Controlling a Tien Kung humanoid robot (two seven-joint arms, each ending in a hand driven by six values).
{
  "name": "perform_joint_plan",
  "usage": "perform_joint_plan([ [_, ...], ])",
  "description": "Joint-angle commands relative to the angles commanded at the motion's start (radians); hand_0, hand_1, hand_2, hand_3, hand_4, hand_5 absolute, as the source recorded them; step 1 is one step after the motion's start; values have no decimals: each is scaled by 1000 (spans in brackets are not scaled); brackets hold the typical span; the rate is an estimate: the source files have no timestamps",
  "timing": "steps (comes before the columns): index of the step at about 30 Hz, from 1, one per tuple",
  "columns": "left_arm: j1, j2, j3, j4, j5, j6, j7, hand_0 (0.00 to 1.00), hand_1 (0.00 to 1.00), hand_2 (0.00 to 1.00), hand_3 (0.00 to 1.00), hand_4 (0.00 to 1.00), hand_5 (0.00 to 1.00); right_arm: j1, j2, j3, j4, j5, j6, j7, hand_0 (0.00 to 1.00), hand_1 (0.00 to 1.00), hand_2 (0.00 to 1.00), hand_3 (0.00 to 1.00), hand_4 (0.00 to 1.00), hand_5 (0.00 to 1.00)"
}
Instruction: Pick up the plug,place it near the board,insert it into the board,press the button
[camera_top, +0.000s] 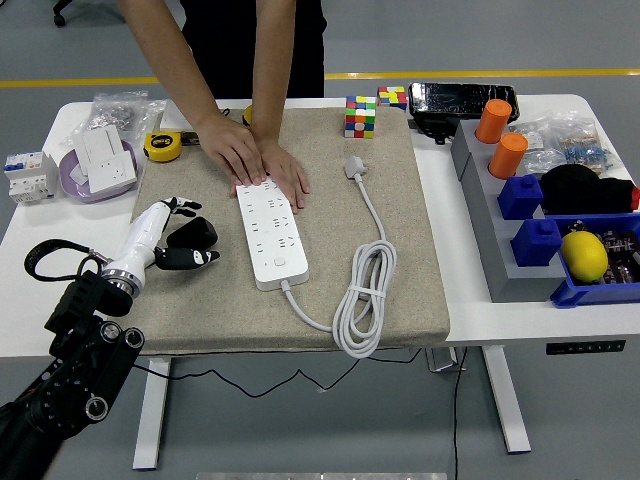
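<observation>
1. Landmark: power strip (270, 236), white, lying lengthwise on the beige mat (420, 270).
2. Black plug (192, 236) sits left of strip, near but apart from it, partly under the left hand (172, 238).
3. Left hand: fingers open round the plug, not yet closed on its body; looks set for a pinch-type grip. Plug not visibly lifted off mat.
4. Right hand: not in view.
5. Handling, est.: plug is small, rigid, light, smooth plastic, so may slip or rotate in fingers. Grip to go on the body sides, prongs left free and pointing down for insertion.
6. A person's two hands (262, 165) press flat on the strip's far end, approx. holding it steady. Far sockets are covered; near sockets are clear.
7. Strip's own white cable (365, 300) coils right of strip, its white plug (355, 167) beyond. Not in the path.
8. Tape measure (163, 146) lies far-left of strip, cube puzzle (360, 116) far-right. Both well clear.
9. Button, probably the switch at strip's near end, unobstructed.
</observation>
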Motion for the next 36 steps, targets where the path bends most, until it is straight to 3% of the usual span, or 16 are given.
perform_joint_plan([
  [8, 0, 0, -6, 16, 16, 9, 4, 886, 839, 694, 678, 998, 102, -2, -1, -2, 0, 0, 0, 0, 850, 762, 750, 783, 998, 889],
  [9, -1, 0, -6, 19, 18, 10, 5, 873, 856, 649, 537, 994, 131, -2, -1, -2, 0, 0, 0, 0, 850, 762, 750, 784, 998, 888],
  [14, -12, 0, -10, 50, 29, 15, 1, 873, 856, 649, 537, 994, 131, -3, -1, -3, 0, 0, 0, 0, 850, 762, 750, 784, 998, 888],
  [15, -15, 0, -10, 56, 29, 18, -1, 855, 836, 595, 511, 925, 161, -3, -1, -3, 0, 0, 1, 0, 850, 762, 750, 784, 998, 888],
  [20, -21, 0, -14, 67, 39, 27, -5, 855, 836, 595, 511, 925, 161, -3, -2, -4, 0, -1, 1, 0, 850, 762, 750, 784, 998, 888],
  [21, -22, 0, -14, 69, 42, 28, -5, 839, 815, 541, 488, 836, 174, -3, -2, -3, 0, -1, 1, 0, 851, 762, 750, 784, 998, 887],
  [26, -36, 0, -17, 93, 64, 51, -18, 839, 815, 541, 488, 836, 174, -2, -3, -1, 0, -1, 1, 0, 851, 762, 750, 784, 998, 887],
  [27, -38, 0, -18, 97, 62, 54, -20, 815, 790, 510, 484, 701, 196, -2, -3, -2, 0, 0, 1, 0, 851, 762, 749, 784, 998, 887],
  [32, -41, 0, -18, 104, 66, 57, -24, 815, 790, 510, 484, 701, 196, 0, -3, -1, 0, 2, 0, 0, 851, 762, 749, 784, 998, 887],
  [33, -42, 0, -18, 104, 66, 58, -24, 797, 761, 488, 464, 581, 198, -1, -3, 0, 0, 1, 0, 0, 852, 762, 751, 784, 998, 887],
  [36, -43, 0, -19, 102, 68, 60, -24, 797, 761, 488, 464, 581, 198, -1, -2, 1, 0, 1, 0, 0, 852, 762, 751, 784, 998, 887],
])
